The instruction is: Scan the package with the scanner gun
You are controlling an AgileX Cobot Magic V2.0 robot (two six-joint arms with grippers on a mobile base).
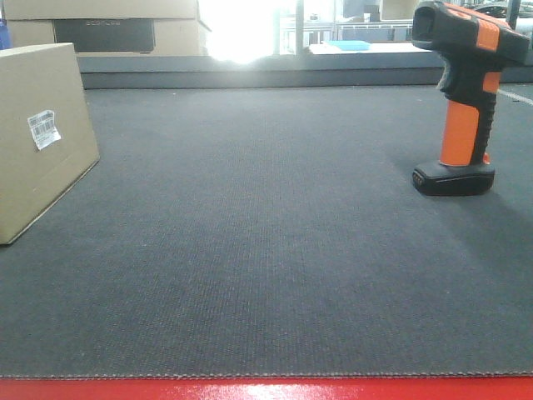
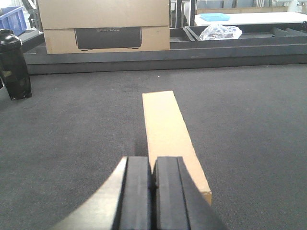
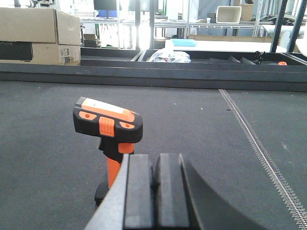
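While both of your arms hang above the dark mat (image 1: 275, 250), neither one holds anything: the left gripper (image 2: 152, 191) has its two black pads (image 2: 136, 191) pressed together with no gap to speak of, and the right gripper (image 3: 153, 191) shows the same, its pads (image 3: 139, 191) meeting along a thin seam. In your left wrist view the package (image 2: 170, 139) lies on the mat just past the closed fingertips, its narrow tan top running away from the camera, and nothing touches it. From the front view you see the same package at the left edge of the mat, its slanted face carrying a small white barcode label (image 1: 43, 129). The scanner (image 1: 466, 92) stands upright on its black base at the far right of the mat, well apart from the package, orange grip below a black and orange head. In your right wrist view the scanner sits just left of the closed gripper and a little beyond it; whether the finger brushes its base you cannot tell, since the gripper hides that part. At the back, a bigger box with a dark panel (image 2: 108, 26) rests beyond the mat's raised edge, and a black bottle (image 2: 13, 64) stands at the left.
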